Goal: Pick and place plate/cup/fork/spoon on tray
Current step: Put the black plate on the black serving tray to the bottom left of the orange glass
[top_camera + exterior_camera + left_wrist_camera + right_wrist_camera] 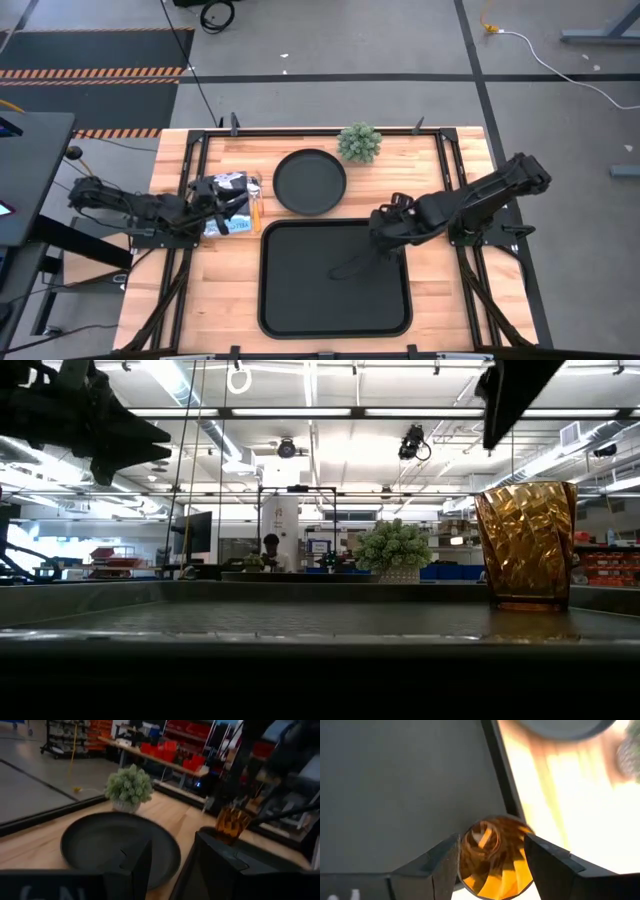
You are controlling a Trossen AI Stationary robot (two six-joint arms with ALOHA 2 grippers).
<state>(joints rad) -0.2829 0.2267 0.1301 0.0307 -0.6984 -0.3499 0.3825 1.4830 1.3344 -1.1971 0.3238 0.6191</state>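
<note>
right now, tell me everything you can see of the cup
The cup is a small translucent amber tumbler with faceted, glass-like walls, upright and empty. It stands on the tray near its far right corner. The right gripper hangs above it, open, a finger on each side of the rim, not visibly touching.

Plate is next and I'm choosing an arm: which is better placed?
Left. The left claw sits just beside the plate, facing it, while the right claw straddles the cup over the tray.

My high view looks straight down; my low view sits level at the tray (300, 622) rim; only the low view shows the cup (526, 545).
</note>
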